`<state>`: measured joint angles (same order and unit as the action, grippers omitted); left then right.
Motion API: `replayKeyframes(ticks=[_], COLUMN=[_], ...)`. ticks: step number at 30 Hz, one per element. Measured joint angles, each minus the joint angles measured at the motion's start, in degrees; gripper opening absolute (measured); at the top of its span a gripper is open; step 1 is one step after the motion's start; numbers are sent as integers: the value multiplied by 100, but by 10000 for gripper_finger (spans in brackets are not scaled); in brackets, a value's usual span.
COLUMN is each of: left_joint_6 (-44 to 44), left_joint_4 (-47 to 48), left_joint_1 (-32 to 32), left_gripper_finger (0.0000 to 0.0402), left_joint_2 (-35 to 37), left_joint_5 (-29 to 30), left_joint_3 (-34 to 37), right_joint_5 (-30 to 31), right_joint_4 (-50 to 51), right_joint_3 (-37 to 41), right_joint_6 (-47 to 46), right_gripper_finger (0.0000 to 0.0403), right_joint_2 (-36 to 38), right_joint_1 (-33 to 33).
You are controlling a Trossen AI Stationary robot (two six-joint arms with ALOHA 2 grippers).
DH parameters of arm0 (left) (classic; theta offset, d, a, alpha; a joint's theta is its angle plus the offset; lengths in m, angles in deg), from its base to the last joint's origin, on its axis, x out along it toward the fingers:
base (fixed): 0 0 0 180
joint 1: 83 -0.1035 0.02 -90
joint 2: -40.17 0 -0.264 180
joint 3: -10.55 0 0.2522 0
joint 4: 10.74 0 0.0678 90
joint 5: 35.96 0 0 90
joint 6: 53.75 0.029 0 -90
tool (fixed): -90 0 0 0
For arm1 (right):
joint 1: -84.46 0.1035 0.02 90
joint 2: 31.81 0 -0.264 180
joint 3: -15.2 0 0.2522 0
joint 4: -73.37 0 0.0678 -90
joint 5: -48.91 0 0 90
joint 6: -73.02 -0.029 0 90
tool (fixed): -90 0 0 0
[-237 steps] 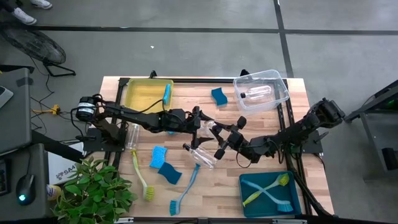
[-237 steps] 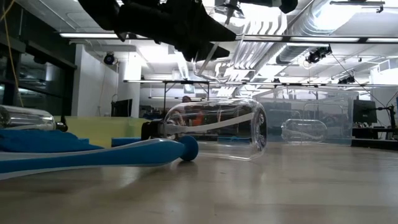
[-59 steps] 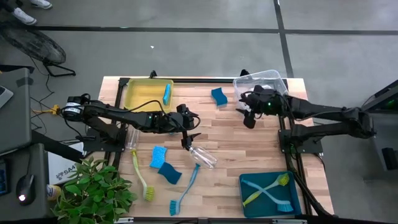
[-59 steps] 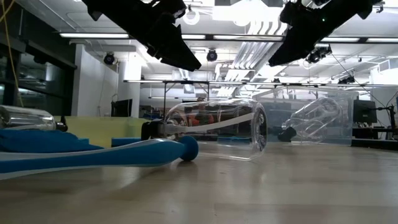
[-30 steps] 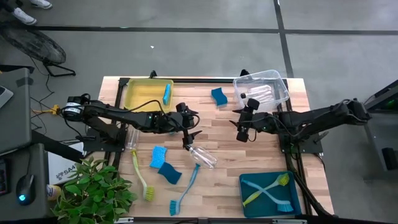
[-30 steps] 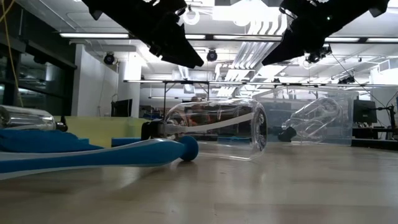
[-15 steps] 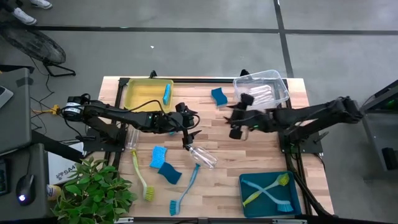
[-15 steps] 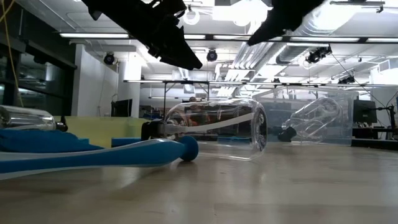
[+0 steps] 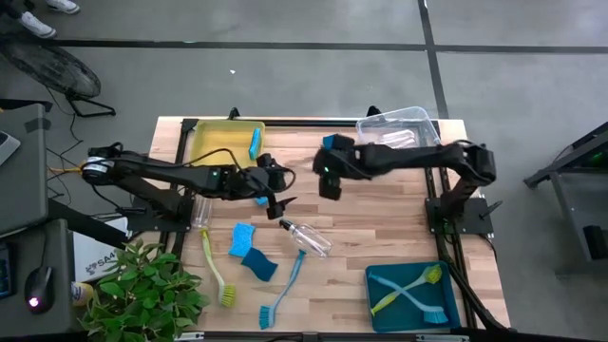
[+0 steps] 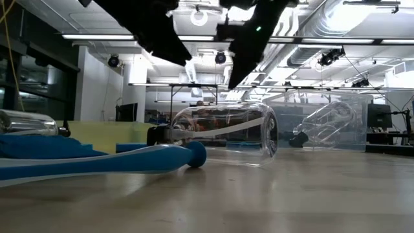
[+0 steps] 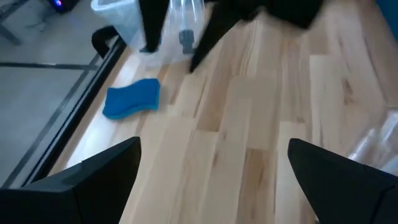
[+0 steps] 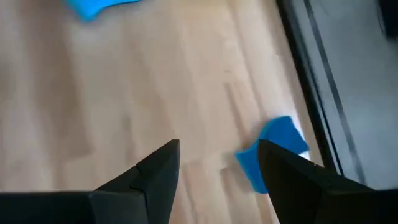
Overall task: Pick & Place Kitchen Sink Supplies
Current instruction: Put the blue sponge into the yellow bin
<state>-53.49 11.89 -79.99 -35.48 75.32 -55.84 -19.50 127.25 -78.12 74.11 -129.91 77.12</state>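
Observation:
My left gripper (image 9: 280, 208) (image 11: 212, 146) hangs open above the table's middle, just left of a clear bottle with a black top (image 9: 306, 237) (image 10: 223, 133) that lies on its side. My right gripper (image 9: 329, 188) (image 12: 219, 146), also open, reaches in over the table's far middle. It hangs beside a blue sponge (image 9: 330, 143) (image 11: 132, 100) that lies flat near the far edge. Two more blue sponges (image 9: 249, 251), a second bottle (image 9: 201, 207), a yellow-green brush (image 9: 217, 271) and a blue brush (image 9: 280, 293) lie at the near left.
A yellow bin (image 9: 214, 144) at far left holds a blue sponge. A clear bin (image 9: 418, 119) at far right holds two bottles (image 10: 326, 126). A teal bin (image 9: 380, 304) at near right holds brushes. A leafy plant (image 9: 142, 294) stands off the near left corner.
My right gripper has swung from beside the clear bin toward the table's left, stopping close to the blue sponge at the far edge. My left gripper has drawn back a little toward the left edge. A bottle has gone into the clear bin; the bottles on the table, the sponges and the brushes have kept still.

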Motion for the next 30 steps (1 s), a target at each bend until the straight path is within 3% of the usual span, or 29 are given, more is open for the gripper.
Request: replayKeyframes(ticks=[8,16,30], left_joint_6=[-141,-330,-534], left_joint_4=[201,153,196], left_joint_1=[2,2,4], left_gripper_finger=[399,399,399], left_joint_2=[559,892,921], left_joint_5=[-279,-411,-525], left_joint_3=[226,520,555], right_joint_5=[-386,-392,-11], right_joint_4=[-11,86,1669], right_joint_3=[-579,-952,-2557], right_joint_6=[-705,-1032,-1526], right_gripper_finger=[208,208,209], right_joint_2=[-707,-1638,-3065], right_joint_1=[-838,-1192,-1489])
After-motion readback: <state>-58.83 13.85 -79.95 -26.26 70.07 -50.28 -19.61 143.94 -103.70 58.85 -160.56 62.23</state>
